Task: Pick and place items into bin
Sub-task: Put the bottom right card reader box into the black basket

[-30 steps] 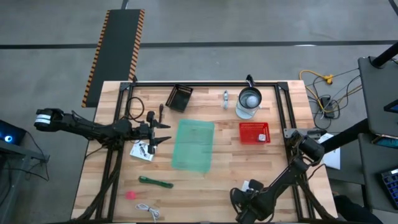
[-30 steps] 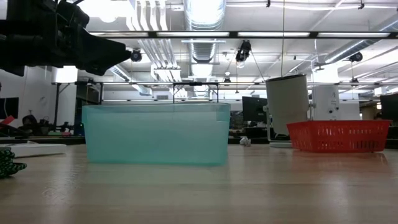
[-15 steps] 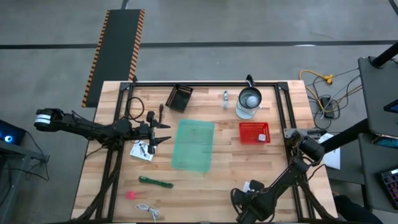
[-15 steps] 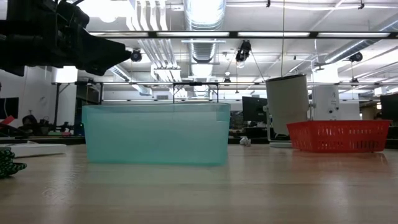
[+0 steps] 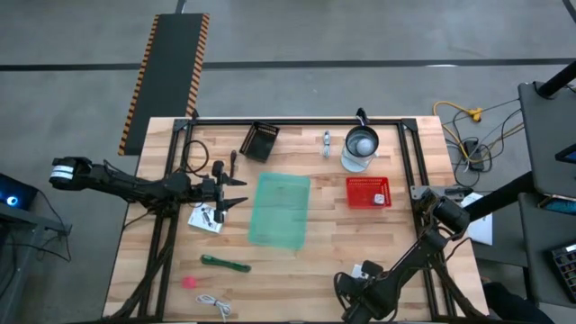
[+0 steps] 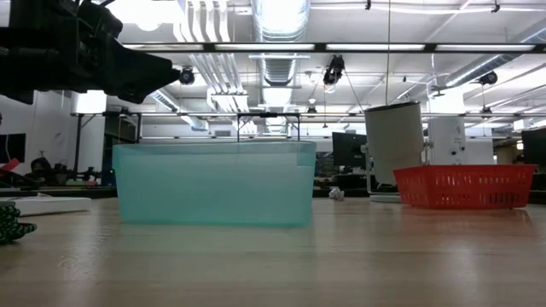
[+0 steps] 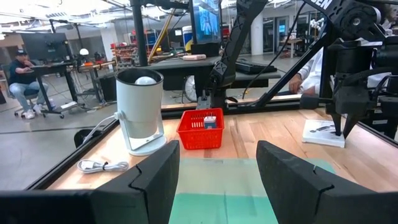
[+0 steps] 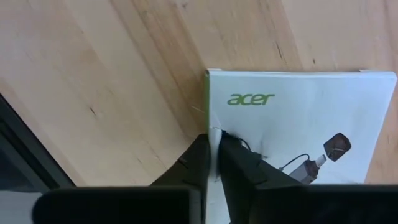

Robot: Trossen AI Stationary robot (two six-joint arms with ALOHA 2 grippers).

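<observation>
At the table's near right edge, a white packet [image 8: 298, 118] with green "acer" lettering and a small camera print lies flat on the wood, and the right gripper [image 8: 214, 155] is down on it, its two fingers pressed together and pinching the packet's edge. From above, that packet [image 5: 364, 269] shows only as a white corner beside the right arm. A second packet [image 5: 206, 219] lies just beside the bin [image 5: 280, 210], under the left gripper [image 5: 236, 193], which hangs over the table with its fingers apart, holding nothing. The bin, pale green and see-through, stands mid-table. Nearer the front left lie a green stick [image 5: 225, 264], a pink bit [image 5: 189, 283] and a white cable [image 5: 214, 305], all well apart from the bin. To its right stands a red basket [image 5: 368, 193], and farther back a lamp [image 5: 361, 148] and a black tray [image 5: 261, 140]
</observation>
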